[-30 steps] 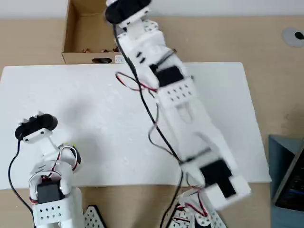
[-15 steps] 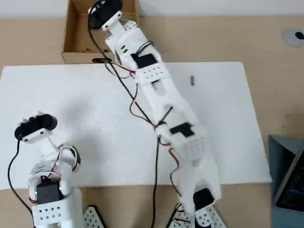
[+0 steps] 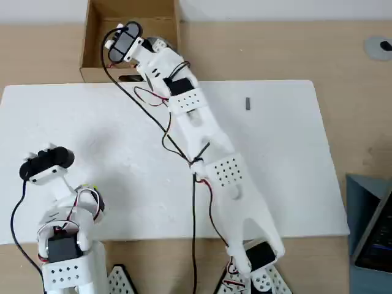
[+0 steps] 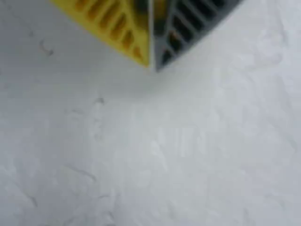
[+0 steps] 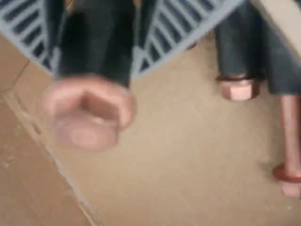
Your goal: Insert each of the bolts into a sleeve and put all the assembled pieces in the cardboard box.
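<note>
My right gripper (image 5: 101,47) is shut on an assembled piece, a dark sleeve with a copper bolt head (image 5: 89,113) sticking out of it, hanging just above the floor of the cardboard box (image 5: 188,165). Two more assembled pieces (image 5: 240,70) lie in the box nearby. From above, the right arm stretches across the mat with its gripper (image 3: 122,41) over the cardboard box (image 3: 92,43). One small dark sleeve (image 3: 248,103) lies on the white mat. My left gripper (image 4: 151,61) is shut and empty, its yellow and grey fingers meeting just above the mat.
The white mat (image 3: 110,141) covers most of the table. The left arm (image 3: 58,233) stands folded at the near left corner. A dark object (image 3: 370,233) sits off the mat at the right edge.
The right arm has swung left and drawn back a little, carrying its gripper over the cardboard box. The left arm has kept still.
</note>
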### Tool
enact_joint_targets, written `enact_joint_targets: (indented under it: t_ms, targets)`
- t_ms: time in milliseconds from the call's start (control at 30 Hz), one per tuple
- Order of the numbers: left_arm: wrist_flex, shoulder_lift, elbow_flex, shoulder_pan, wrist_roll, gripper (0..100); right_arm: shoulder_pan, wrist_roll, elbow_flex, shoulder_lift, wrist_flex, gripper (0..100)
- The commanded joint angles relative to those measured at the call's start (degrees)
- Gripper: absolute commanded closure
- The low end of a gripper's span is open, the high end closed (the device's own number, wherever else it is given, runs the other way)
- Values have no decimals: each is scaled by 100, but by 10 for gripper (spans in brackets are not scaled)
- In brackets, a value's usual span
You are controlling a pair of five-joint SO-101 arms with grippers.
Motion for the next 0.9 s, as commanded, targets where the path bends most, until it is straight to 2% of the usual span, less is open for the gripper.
enact_joint_targets:
  t_ms: [0, 400, 533, 633, 867]
  targets:
    - [-105, -40, -18, -18, 18, 995, 48, 44, -892, 75, 237, 799]
    - [-105, -40, -18, -18, 18, 995, 57, 44, -1499, 330, 466, 829]
    - [-105, -40, -18, -18, 18, 995, 57, 44, -2114, 347, 1169, 896]
    - [-105, -40, -18, -18, 18, 995, 66, 44, -2633, 338, 1811, 985]
    - [-105, -40, -18, -18, 18, 995, 242, 18, -2826, -154, 2998, 989]
